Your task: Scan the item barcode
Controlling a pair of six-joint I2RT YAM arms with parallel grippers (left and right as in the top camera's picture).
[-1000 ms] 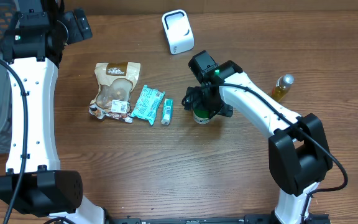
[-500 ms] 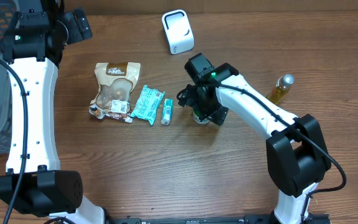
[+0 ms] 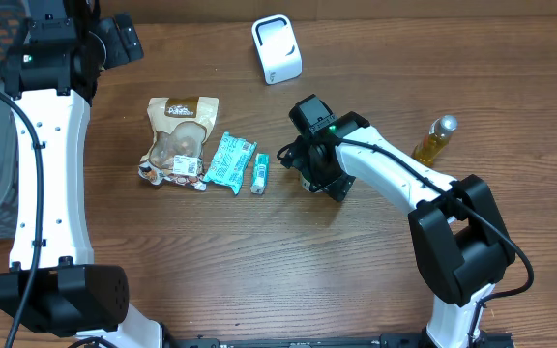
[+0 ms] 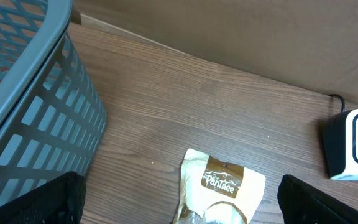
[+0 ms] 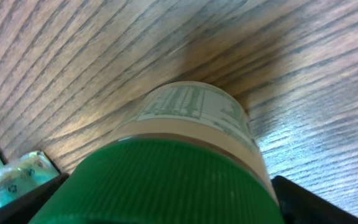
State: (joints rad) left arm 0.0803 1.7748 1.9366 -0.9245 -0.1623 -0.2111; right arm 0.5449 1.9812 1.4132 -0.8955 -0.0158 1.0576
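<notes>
A jar with a green ribbed lid (image 5: 166,186) and a pale printed label (image 5: 191,109) stands on the wooden table and fills the right wrist view. My right gripper (image 5: 166,208) is open, with a black finger close on each side of the jar. In the overhead view the right gripper (image 3: 315,174) covers nearly all of the jar. The white barcode scanner (image 3: 277,48) stands at the back of the table and also shows at the right edge of the left wrist view (image 4: 356,144). My left gripper (image 4: 185,205) hangs open at the far left, above a snack bag (image 4: 219,186), holding nothing.
A beige snack bag (image 3: 179,138), a teal packet (image 3: 228,160) and a small tube (image 3: 259,174) lie in a row left of the jar. An amber bottle (image 3: 436,137) lies to the right. A grey mesh basket (image 4: 23,93) stands at the left table edge.
My right gripper has shifted a little left and forward and has turned over the jar, so it now hides it from above. The left arm has not moved.
</notes>
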